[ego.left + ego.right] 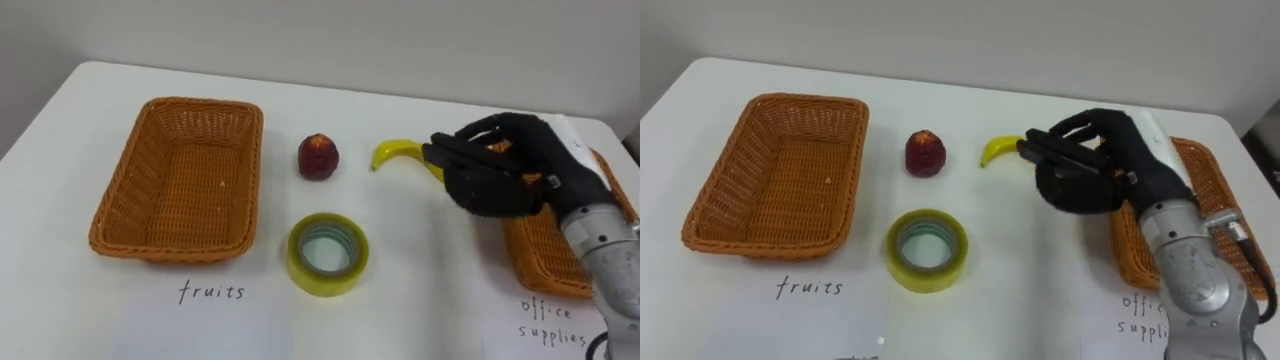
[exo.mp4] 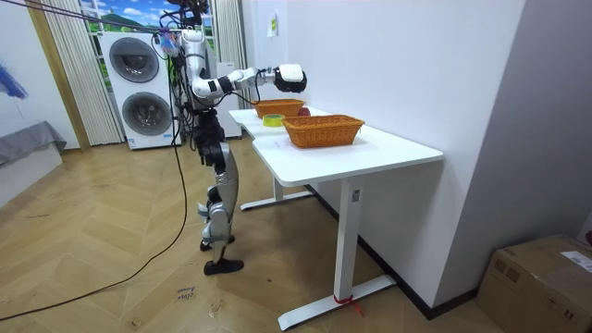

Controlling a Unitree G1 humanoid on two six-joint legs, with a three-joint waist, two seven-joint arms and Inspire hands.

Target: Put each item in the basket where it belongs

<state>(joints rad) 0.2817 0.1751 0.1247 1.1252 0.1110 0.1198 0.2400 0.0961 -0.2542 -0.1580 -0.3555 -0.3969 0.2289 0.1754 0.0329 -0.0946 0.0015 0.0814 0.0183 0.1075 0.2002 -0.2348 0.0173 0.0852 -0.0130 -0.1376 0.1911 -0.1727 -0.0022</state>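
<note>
A yellow banana (image 1: 396, 150) lies on the white table (image 1: 420, 300), its right end hidden under my right hand (image 1: 495, 170). That hand hovers just over it with fingers loosely bent and holds nothing; in the room view it is raised (image 2: 291, 78) above the table. A red fruit (image 1: 318, 156) sits left of the banana. In front of it lies a roll of yellow tape (image 1: 300, 272). An empty wicker basket (image 1: 150, 245) stands at the left. A second wicker basket (image 1: 545, 262) stands at the right, partly behind my forearm.
Handwritten labels lie on the table in front of each basket. The table stands against a white wall. In the room view I stand at the table's end, with two washing machines (image 2: 143, 88) behind me and wooden floor around.
</note>
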